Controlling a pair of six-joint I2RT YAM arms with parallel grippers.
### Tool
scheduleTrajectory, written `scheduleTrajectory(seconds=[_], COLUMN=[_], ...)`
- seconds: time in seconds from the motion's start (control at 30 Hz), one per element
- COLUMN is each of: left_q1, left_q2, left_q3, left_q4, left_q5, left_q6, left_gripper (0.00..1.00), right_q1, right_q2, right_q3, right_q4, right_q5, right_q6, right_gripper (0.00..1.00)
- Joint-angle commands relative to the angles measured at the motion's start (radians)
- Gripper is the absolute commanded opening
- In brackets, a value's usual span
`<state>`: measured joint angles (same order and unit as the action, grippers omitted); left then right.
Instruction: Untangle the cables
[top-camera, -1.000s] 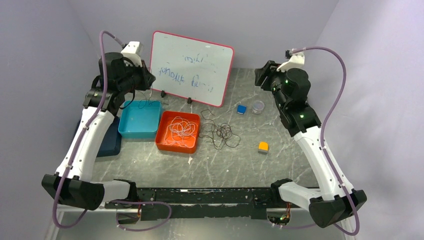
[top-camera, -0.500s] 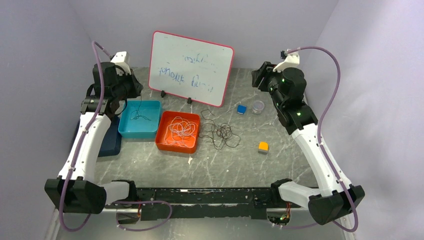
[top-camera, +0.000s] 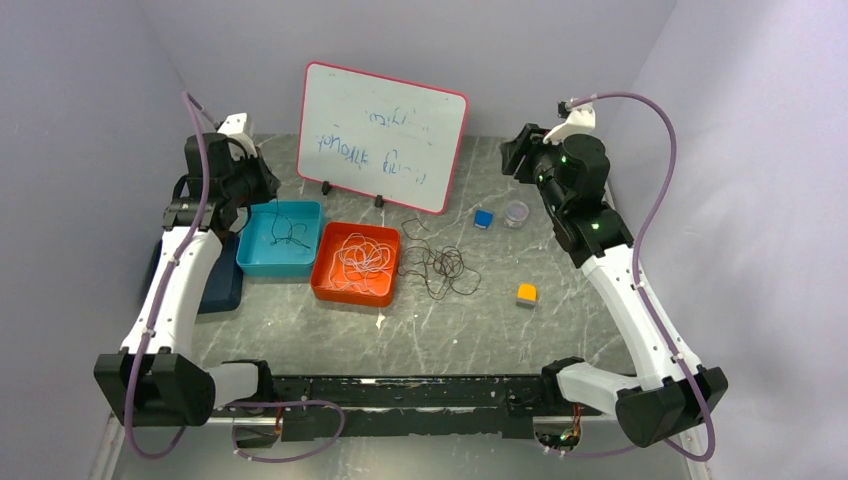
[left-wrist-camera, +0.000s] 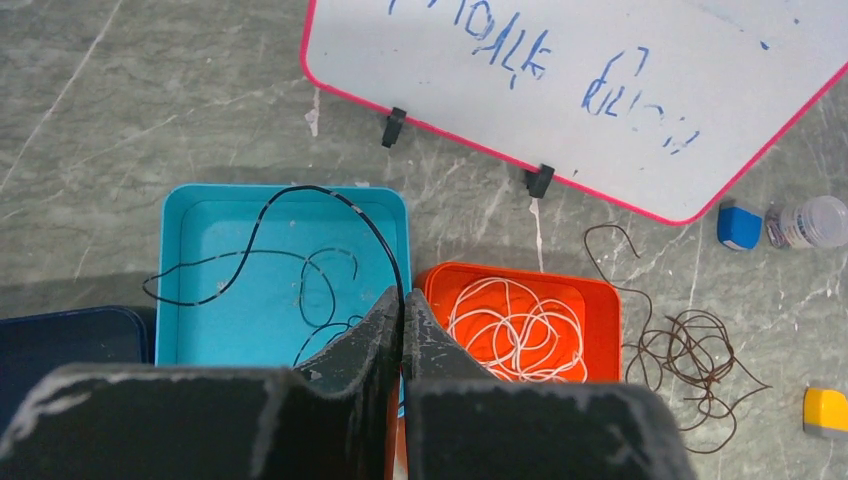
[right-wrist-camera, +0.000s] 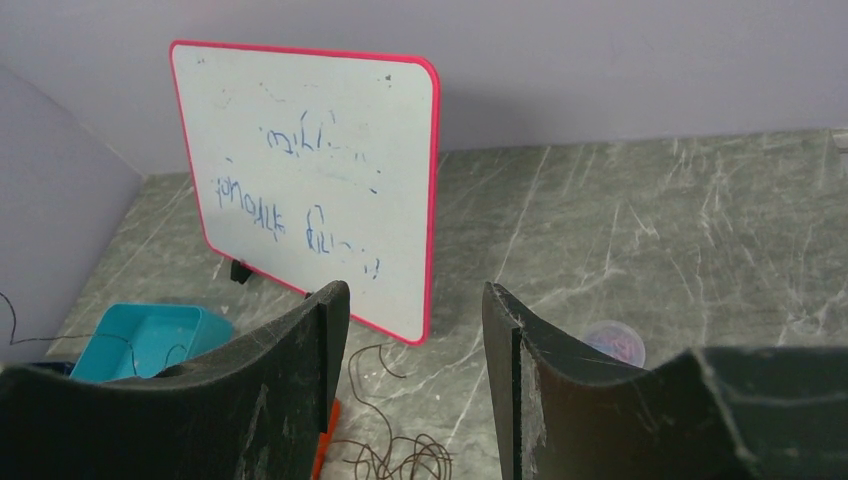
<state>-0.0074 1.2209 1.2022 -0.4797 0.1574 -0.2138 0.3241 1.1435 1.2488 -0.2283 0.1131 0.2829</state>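
Observation:
My left gripper (left-wrist-camera: 403, 298) is shut on a thin black cable (left-wrist-camera: 300, 190), pinched at the fingertips. It hangs over the back edge of the teal tray (left-wrist-camera: 180, 200), and the cable arcs up from the jaws and curls down onto the tray floor (top-camera: 283, 232). A white cable (top-camera: 362, 255) lies coiled in the orange tray (top-camera: 350, 295). On the table right of that tray sits a dark brown cable (top-camera: 437, 265) in loose loops. My right gripper (right-wrist-camera: 415, 295) is open and empty, raised at the back right (top-camera: 512, 158), well above the brown cable (right-wrist-camera: 400, 455).
A whiteboard (top-camera: 385, 135) on small feet stands behind the trays. A blue cube (top-camera: 483, 219) and a small clear jar (top-camera: 516, 213) sit at the back right, with an orange cube (top-camera: 526, 294) nearer. Left of the teal tray lies a dark blue tray (top-camera: 222, 285).
My left arm has drawn back to the left, and the black cable, still in my grip, has come down from hanging at the tray's back edge to draping into the teal tray. The right arm barely shifted.

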Motion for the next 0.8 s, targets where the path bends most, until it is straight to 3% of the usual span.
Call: scheduleTrajectory(seconds=[0.0, 0.3, 0.77], left_q1=[0.026, 0.035, 0.021], left_q2=[-0.003, 0.052, 0.235], left_q3=[-0.033, -0.094, -0.165], left_q4=[0.042, 0.081, 0.149], left_q5=[0.010, 0.050, 0.287], left_q6=[-0.022, -0.027, 0.006], left_gripper=[0.07, 0.07, 0.07], right_q1=[0.005, 0.003, 0.003], right_q2=[0.002, 0.006, 0.023], right_q3=[-0.012, -0.022, -0.033], right_q4=[0.029, 0.033, 0.044], right_q5=[-0.016, -0.019, -0.045], right_q6=[-0.002, -0.001, 0.010], right_gripper=[0.55, 0.55, 0.55])
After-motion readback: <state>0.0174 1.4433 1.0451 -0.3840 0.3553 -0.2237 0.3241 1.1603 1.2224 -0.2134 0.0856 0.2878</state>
